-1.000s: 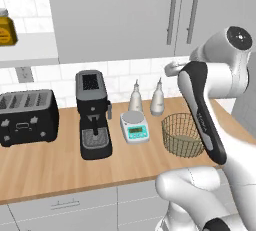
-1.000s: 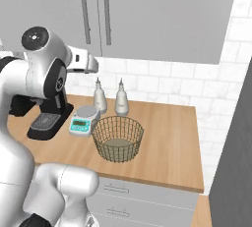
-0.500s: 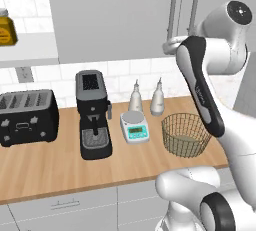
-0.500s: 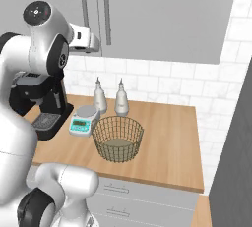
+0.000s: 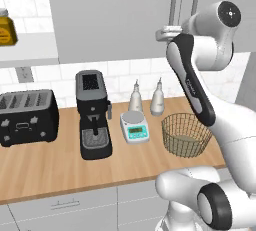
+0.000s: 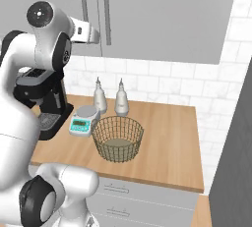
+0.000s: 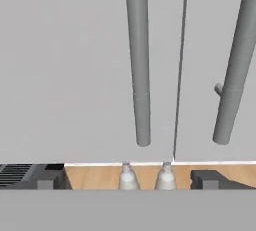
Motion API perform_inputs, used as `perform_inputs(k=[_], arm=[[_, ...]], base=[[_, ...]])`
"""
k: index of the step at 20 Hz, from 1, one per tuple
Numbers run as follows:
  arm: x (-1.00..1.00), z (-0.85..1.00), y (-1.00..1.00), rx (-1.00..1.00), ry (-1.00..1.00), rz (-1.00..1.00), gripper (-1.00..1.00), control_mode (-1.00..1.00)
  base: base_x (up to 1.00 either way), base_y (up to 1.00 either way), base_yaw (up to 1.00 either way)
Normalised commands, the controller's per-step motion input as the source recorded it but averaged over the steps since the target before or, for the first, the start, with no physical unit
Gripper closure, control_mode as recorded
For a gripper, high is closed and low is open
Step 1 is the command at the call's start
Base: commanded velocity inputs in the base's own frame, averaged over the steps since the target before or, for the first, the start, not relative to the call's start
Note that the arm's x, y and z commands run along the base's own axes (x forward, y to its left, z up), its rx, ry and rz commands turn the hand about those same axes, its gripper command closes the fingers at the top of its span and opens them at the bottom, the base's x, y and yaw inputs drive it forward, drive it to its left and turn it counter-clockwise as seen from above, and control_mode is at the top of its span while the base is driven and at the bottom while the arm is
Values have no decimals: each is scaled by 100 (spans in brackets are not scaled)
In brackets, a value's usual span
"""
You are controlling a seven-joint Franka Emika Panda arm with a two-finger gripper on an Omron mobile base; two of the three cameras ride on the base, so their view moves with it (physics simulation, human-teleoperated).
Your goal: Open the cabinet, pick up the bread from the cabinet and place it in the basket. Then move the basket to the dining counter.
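Arm's gone up – the gripper (image 6: 96,36) now sits right by the cabinet (image 6: 147,14) handles. Not touching yet, I think.

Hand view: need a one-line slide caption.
Open gripper faces the closed cabinet, left door's bar handle dead ahead.

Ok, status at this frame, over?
Gripper open, empty, facing the cabinet handles. Doors shut. Basket on worktop, no bread in it. Nothing blocking.
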Motion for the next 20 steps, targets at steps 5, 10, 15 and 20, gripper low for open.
perform_inputs(k=[5, 10, 15, 20], arm=[[46, 45, 1, 5, 0, -1, -100, -100], [24, 23, -23, 1, 0, 0, -100, -100], [0, -2, -11, 0, -2, 0, -100, -100], [6, -10, 8, 1, -10, 0, -100, -100]], base=[[0, 0, 0], [0, 0, 0], [0, 0, 0], [0, 0, 0]])
